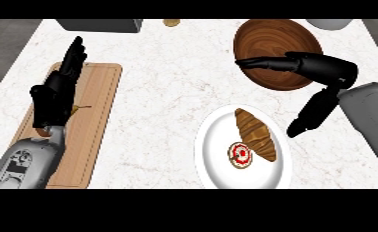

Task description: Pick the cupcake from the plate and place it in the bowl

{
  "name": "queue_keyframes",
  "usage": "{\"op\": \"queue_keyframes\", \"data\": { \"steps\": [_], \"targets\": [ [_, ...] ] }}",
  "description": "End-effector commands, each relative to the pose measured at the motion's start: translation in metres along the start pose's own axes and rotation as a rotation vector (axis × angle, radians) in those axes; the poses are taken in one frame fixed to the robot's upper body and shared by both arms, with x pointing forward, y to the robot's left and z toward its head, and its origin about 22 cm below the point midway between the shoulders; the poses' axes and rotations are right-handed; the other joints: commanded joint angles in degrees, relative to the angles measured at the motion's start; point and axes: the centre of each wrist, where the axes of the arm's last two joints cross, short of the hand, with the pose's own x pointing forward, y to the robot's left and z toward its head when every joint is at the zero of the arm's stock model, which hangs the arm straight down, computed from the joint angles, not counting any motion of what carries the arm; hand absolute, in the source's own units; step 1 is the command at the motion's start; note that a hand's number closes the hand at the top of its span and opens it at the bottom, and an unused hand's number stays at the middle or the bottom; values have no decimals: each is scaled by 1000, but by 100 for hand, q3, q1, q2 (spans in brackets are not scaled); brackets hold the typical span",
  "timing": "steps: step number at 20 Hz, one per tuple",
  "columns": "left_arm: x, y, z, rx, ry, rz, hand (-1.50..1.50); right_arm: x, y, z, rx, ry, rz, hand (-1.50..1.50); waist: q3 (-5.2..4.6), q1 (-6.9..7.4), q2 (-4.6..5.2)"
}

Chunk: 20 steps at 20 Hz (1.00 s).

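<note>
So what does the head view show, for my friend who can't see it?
The cupcake sits on a white plate beside a croissant, while the robot's open right hand hangs over the wooden bowl, holding nothing. The left hand rests open over a cutting board at the left.

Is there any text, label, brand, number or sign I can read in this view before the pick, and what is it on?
None: no readable text anywhere in the head view.
cupcake: red and white topping only, no lettering.
croissant, white plate, wooden bowl, cutting board: plain surfaces.
grey objects at the top edge: no markings visible.
</note>
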Motion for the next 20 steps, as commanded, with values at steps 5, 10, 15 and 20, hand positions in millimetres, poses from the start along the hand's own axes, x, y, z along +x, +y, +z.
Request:
{"op": "queue_keyframes", "data": {
  "steps": [5,10,15,20],
  "targets": [
    [12,11,4,15,-10,-10,0,8,11,-40,339,-29,84,-150,-8,-70,-33],
    [7,11,-2,35,8,-19,0,5,45,-56,454,-43,138,-150,-11,-172,-28],
    [8,13,2,47,14,-25,0,10,72,-80,538,37,257,-150,-14,-216,-45],
    [-15,2,13,30,24,-12,0,-9,93,-72,570,114,316,-150,-15,-243,-40]
  ]
}}
